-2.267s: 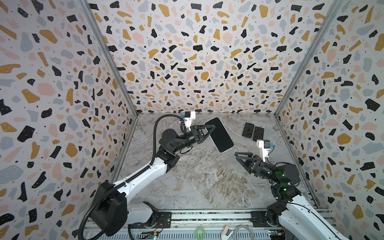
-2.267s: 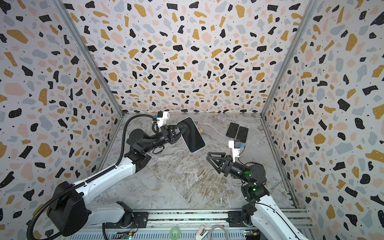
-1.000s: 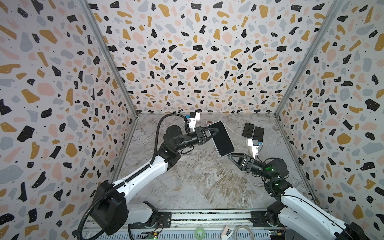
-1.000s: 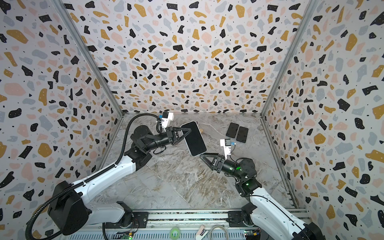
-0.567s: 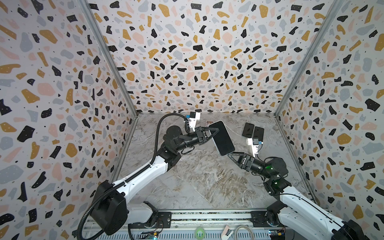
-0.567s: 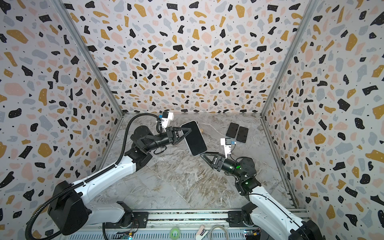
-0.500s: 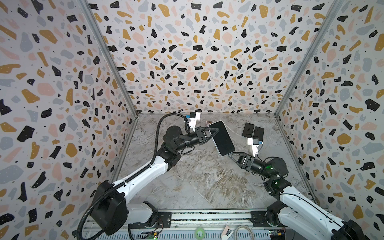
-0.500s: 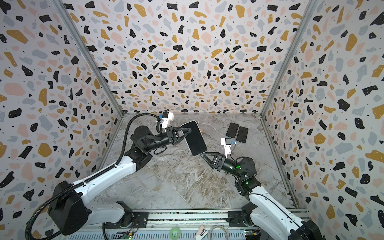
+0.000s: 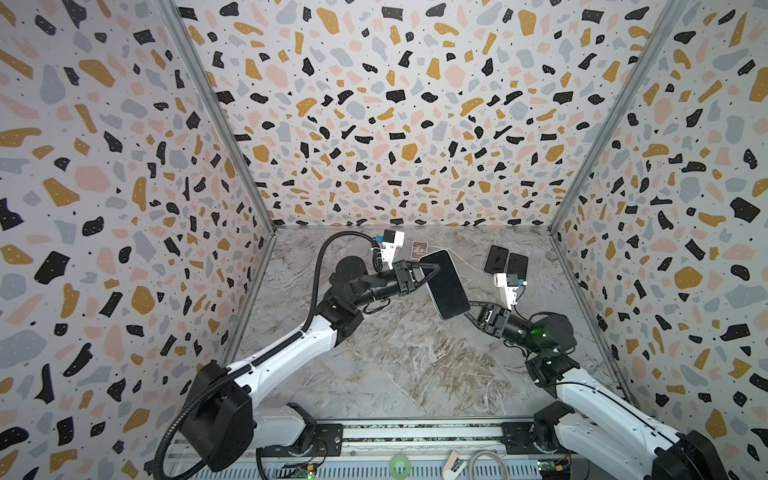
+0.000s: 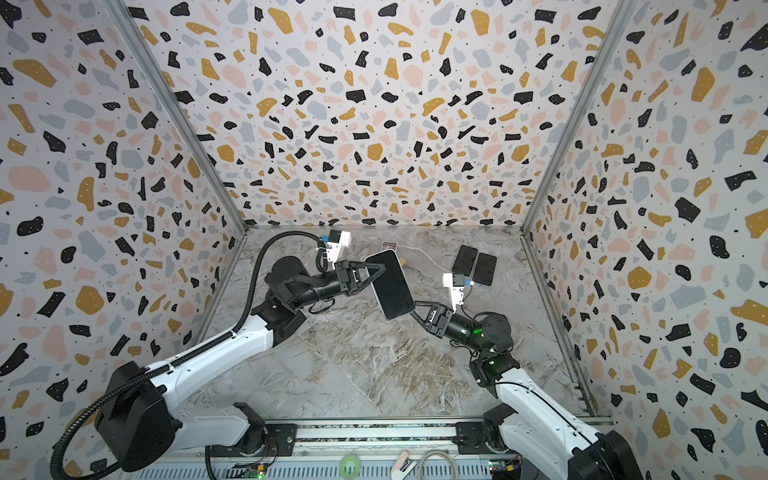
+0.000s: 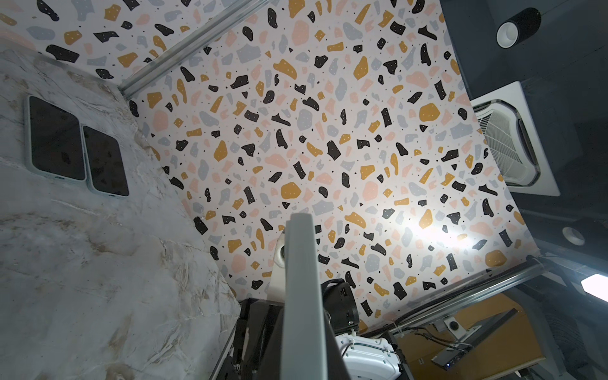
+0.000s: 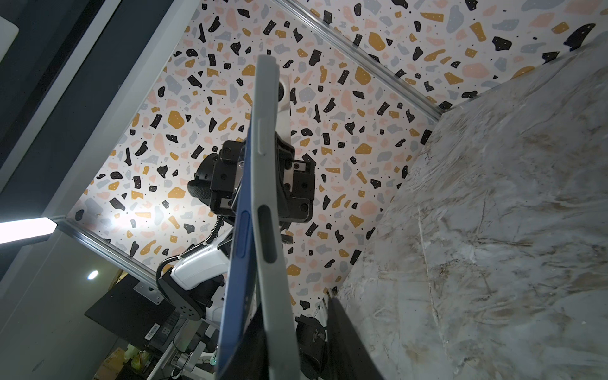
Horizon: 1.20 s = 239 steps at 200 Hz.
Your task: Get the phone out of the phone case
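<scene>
Moved: the right gripper (image 9: 471, 309) has come in from the near right to the near end of the phone (image 9: 444, 284). Its fingers, spread wide before, are now drawn narrow. The left gripper (image 9: 430, 272) and its load sit almost where they were.
Table (image 9: 395, 365): marble top, walled left, far and right. Open marble runs from the grippers to the near rail.
Left gripper: fingers pressed onto the left long edge of the phone case (image 12: 266, 197), holding it aloft and tilted over the middle-far table, well apart from every wall.
Right gripper: fingers straddle the case's near end; whether they pinch it I cannot tell.
Phone: screen up in both top views. In the right wrist view its blue side stands away from the grey case at the near end, and the two meet toward the far end.
Spare phones (image 9: 496, 259): two, dark, flat, side by side at the far right.
Card (image 9: 419, 250): small, flat, just beyond the held phone; print too small to read.
</scene>
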### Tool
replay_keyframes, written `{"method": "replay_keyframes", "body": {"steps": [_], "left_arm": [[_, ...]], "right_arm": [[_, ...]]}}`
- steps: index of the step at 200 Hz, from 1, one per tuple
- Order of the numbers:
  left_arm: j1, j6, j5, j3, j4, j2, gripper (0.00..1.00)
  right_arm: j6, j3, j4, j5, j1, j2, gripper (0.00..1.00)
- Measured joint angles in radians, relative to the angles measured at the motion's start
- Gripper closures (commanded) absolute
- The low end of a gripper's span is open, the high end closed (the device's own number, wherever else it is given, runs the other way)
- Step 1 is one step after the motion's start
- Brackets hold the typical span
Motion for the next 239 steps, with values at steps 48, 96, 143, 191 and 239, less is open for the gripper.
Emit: {"method": "replay_keyframes", "body": {"steps": [48, 96, 143, 191, 239], "left_arm": [[-0.001, 0.014, 0.004, -0.008, 0.003, 0.026, 1.00], [-0.001, 0.014, 0.008, -0.026, 0.019, 0.048, 1.00], [-0.001, 0.013, 0.003, -0.050, 0.056, 0.068, 0.60], [-0.002, 0.003, -0.002, -0.080, 0.087, 0.100, 0.43], [-0.002, 0.019, -0.024, -0.083, 0.085, 0.101, 0.26]], "right_arm": [[0.041, -0.046, 0.054, -0.006, 0.000, -0.005, 0.92], [0.066, -0.077, 0.071, -0.006, -0.001, -0.005, 1.00], [0.069, -0.097, 0.071, -0.003, -0.003, -0.019, 1.00], [0.073, -0.111, 0.061, -0.003, -0.003, -0.026, 1.00], [0.084, -0.114, 0.060, -0.001, -0.003, -0.026, 1.00]]}}
